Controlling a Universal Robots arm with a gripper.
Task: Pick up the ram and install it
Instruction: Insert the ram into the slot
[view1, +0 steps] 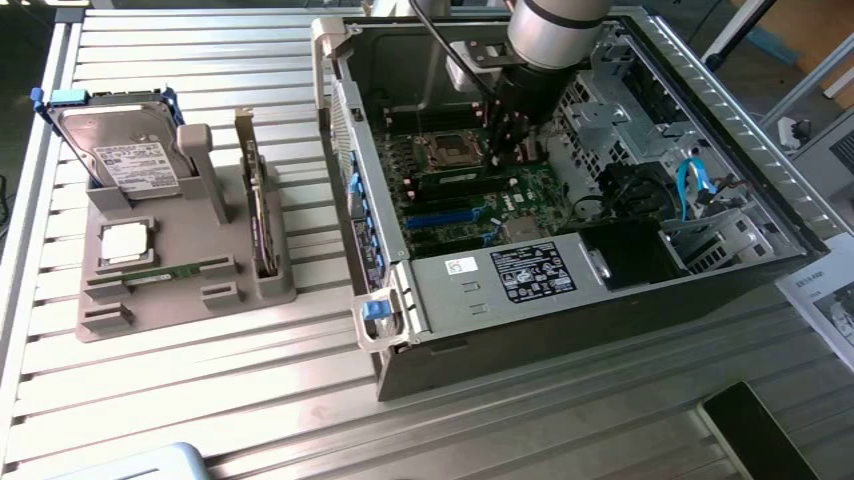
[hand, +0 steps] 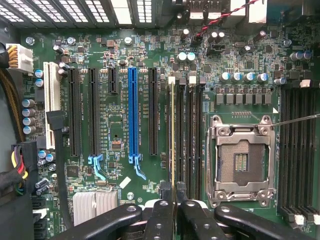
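The pincer (hand: 173, 202) was clenched on the ram (hand: 173, 140), held edge-on along the dark memory slots (hand: 186, 135) beside the CPU socket (hand: 242, 162) inside the computer case (view1: 447, 300), where, in my judgement, any slight tilt or offset from the slot could have jammed the stick under pressure.

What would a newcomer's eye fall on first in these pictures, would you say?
The arm reaches into the open PC case at the exterior view's right. In the wrist view, the claw grips the ram edge-on at the memory slots, beside the empty CPU socket.
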